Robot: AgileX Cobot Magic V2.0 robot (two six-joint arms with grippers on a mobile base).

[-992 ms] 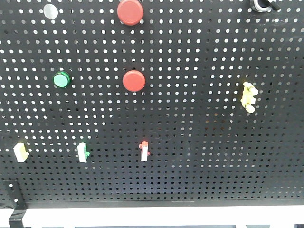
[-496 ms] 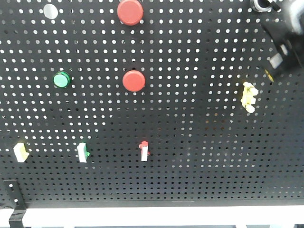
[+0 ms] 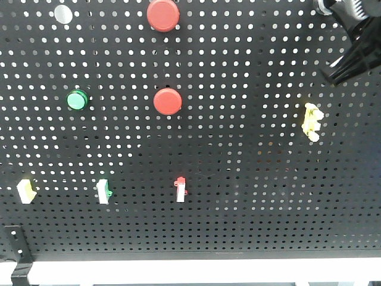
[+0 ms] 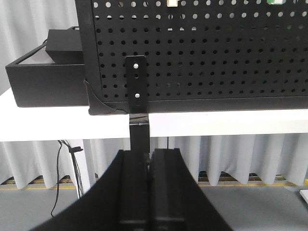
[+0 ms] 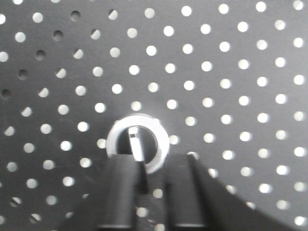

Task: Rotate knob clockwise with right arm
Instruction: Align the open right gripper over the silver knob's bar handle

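Observation:
The knob [image 5: 137, 142] has a shiny silver rim and a dark centre with a bright, nearly upright pointer tab. It sits on the black pegboard [image 5: 231, 72]. My right gripper [image 5: 153, 161] is just below and in front of it. Its two dark fingers [image 5: 122, 187] stand a little apart with nothing between them. The left fingertip overlaps the knob's lower rim. In the front view the knob [image 3: 323, 5] is at the top right edge, partly hidden by the black right arm [image 3: 356, 44]. My left gripper [image 4: 150, 154] is shut and empty, low in front of the table edge.
The pegboard [image 3: 238, 149] carries two red buttons [image 3: 163, 14] [image 3: 167, 102], a green button [image 3: 77, 99], a flat silver disc [image 3: 62, 13], a yellow switch [image 3: 311, 121] and small toggles [image 3: 180, 189]. A black bracket post [image 4: 137, 96] stands ahead of the left gripper, and a black box [image 4: 43, 77] is on the white table.
The right arm came into the front view from the top right. It has moved up and in toward the knob and partly covers it. Nothing on the board has moved.

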